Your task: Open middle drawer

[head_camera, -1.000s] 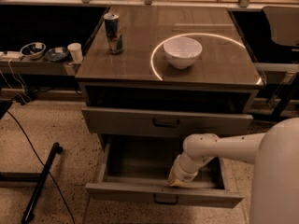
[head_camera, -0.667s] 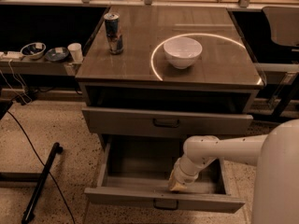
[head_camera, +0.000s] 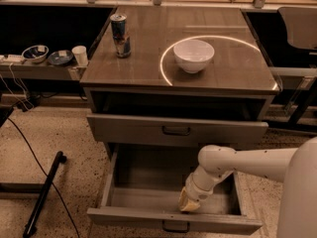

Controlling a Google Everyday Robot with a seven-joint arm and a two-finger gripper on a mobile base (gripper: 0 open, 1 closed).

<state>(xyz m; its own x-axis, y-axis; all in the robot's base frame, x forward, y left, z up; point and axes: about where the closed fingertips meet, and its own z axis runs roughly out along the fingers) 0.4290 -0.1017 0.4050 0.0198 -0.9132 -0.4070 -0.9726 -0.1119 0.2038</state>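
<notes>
The middle drawer [head_camera: 138, 218] stands open well out beyond the front edge of the worktop [head_camera: 233, 38]. Its flat front is nearest the camera, its small dark handle [head_camera: 176, 227] sits at the centre of that front, and its grey floor is bare to view. Above it the top drawer [head_camera: 129, 129] juts a little past the same front edge. The robot's white arm [head_camera: 247, 160] comes in from the right and bends down into the middle drawer. The gripper [head_camera: 189, 202] is low inside, right of centre, just beside the inner face of the drawer front, and it seems to touch or nearly touch the floor there. Whether it is open or closed cannot be told, and nothing can be seen held in it. On the worktop a can [head_camera: 120, 35] stands upright near the left edge, about midway between front and back. A white bowl [head_camera: 193, 55] sits right of centre, inside a bright ring of light.
</notes>
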